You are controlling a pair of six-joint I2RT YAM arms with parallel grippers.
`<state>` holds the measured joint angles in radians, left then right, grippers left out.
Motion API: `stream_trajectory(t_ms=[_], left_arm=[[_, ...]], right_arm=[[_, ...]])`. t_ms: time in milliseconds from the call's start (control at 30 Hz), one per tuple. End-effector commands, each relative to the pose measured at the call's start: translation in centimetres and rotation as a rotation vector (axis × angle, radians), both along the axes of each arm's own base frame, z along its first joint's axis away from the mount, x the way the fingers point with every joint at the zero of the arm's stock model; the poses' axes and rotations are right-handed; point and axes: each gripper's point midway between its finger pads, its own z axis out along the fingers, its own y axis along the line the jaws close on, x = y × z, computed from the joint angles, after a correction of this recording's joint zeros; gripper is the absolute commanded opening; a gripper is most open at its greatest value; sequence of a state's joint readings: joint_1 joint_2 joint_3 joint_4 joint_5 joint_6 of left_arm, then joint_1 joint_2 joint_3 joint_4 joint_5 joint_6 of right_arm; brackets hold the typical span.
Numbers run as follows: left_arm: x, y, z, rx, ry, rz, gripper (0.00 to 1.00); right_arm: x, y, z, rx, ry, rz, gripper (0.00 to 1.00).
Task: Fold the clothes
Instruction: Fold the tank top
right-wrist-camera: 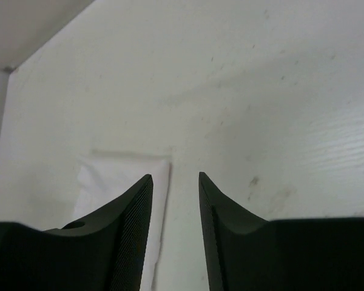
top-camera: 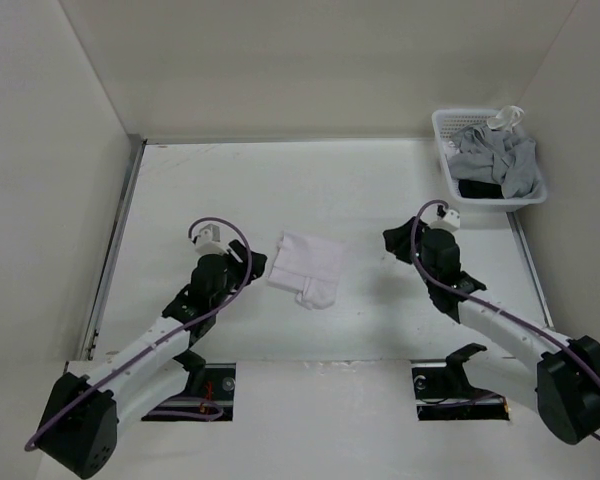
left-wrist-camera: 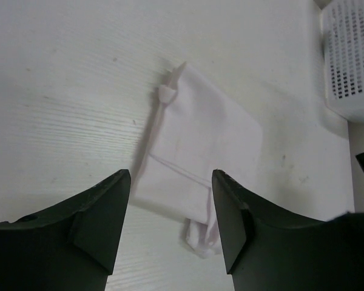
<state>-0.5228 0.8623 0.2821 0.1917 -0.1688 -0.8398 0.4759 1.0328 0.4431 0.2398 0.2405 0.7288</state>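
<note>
Two arms reach out over the white table (top-camera: 200, 190), and the white garment (top-camera: 308, 265) lies between them, near the middle of the table. It looks like a thin T-shirt folded into a small, flat, almost square bundle. A little lump of cloth sticks out from its near edge. In the left wrist view I can also see a small twisted tip at one far corner.

My left end effector (top-camera: 255, 262) sits just beside the left edge of the white garment. In the left wrist view its two fingers (left-wrist-camera: 91, 224) stand wide apart with nothing held between them. The near edge of the cloth shows in the gap, lying flat on the table. The fingers do not touch the cloth.

My right end effector (top-camera: 392, 243) is on the other side, with a strip of bare table between it and the white garment. In the right wrist view its fingers (right-wrist-camera: 121, 230) have a narrower gap, and they hold nothing.

Far back in the right corner stands a white slotted plastic basket (top-camera: 498, 204), well apart from the white garment. Grey garments (top-camera: 500, 160) are piled in it. Something dark (top-camera: 477, 187) lies under them, and a small white thing (top-camera: 507, 118) sits on top that I cannot make out.
</note>
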Motion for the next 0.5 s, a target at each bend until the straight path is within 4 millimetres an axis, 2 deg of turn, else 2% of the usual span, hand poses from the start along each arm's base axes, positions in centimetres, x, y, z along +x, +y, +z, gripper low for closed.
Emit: stream_trajectory(t_ms=[0, 67, 167, 233, 467], left_arm=[[0.4, 3.4, -0.5, 0.071, 0.015, 0.105, 0.56], [0.3, 4.8, -1.2, 0.08, 0.042, 0.151, 0.58], [0.3, 6.7, -1.8, 0.077, 0.078, 0.211, 0.64], [0.5, 6.9, -1.8, 0.076, 0.085, 0.206, 0.64], [1.0, 7.1, -1.7, 0.103, 0.107, 0.193, 0.64]], right_arm=[[2.5, -0.9, 3.6, 0.064, -0.143, -0.028, 0.5], [2.9, -1.7, 3.1, 0.053, -0.165, -0.048, 0.6], [2.7, -2.0, 1.1, 0.047, -0.15, -0.054, 0.65], [2.6, -1.7, 0.6, 0.051, -0.133, -0.043, 0.67], [2.5, -1.5, 0.9, 0.066, -0.138, -0.027, 0.7]])
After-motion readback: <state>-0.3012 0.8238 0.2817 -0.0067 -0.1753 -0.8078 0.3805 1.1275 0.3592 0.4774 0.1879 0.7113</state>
